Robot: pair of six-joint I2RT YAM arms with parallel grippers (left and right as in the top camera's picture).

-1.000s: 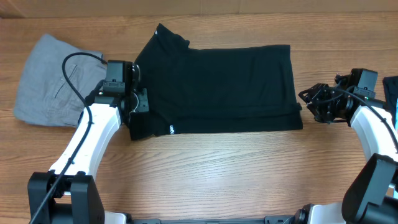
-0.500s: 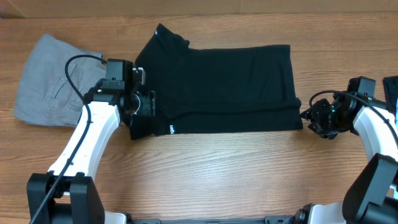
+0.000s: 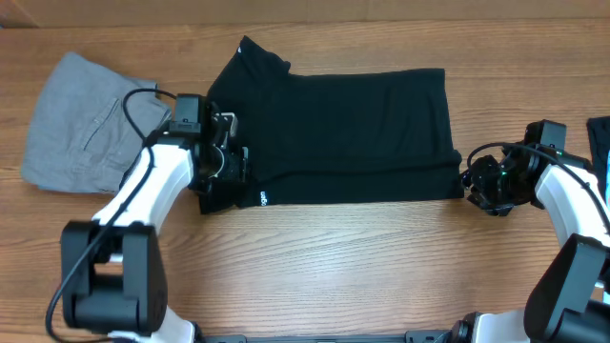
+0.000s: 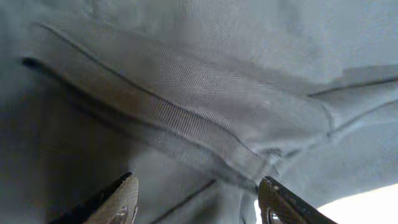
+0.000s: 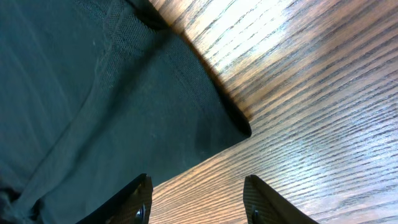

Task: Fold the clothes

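Observation:
The clothes (image 3: 343, 133), a black garment, lie spread flat across the middle of the table, with a small white logo print (image 3: 259, 198) near the lower left corner. My left gripper (image 3: 233, 162) sits at the garment's left edge. In the left wrist view black fabric (image 4: 186, 93) with a seam fold fills the frame, and my left gripper (image 4: 199, 202) stands open just over it. My right gripper (image 3: 474, 181) is at the garment's lower right corner. In the right wrist view it (image 5: 196, 202) is open above bare wood, with the cloth corner (image 5: 239, 129) just ahead.
Light grey folded trousers (image 3: 76, 124) lie at the far left, beside my left arm. A blue object (image 3: 600, 133) shows at the right edge. The wooden table (image 3: 334, 267) runs bare in front of the garment.
My left gripper has moved right, onto the garment's left edge. My right gripper has come nearer, up to the garment's lower right corner.

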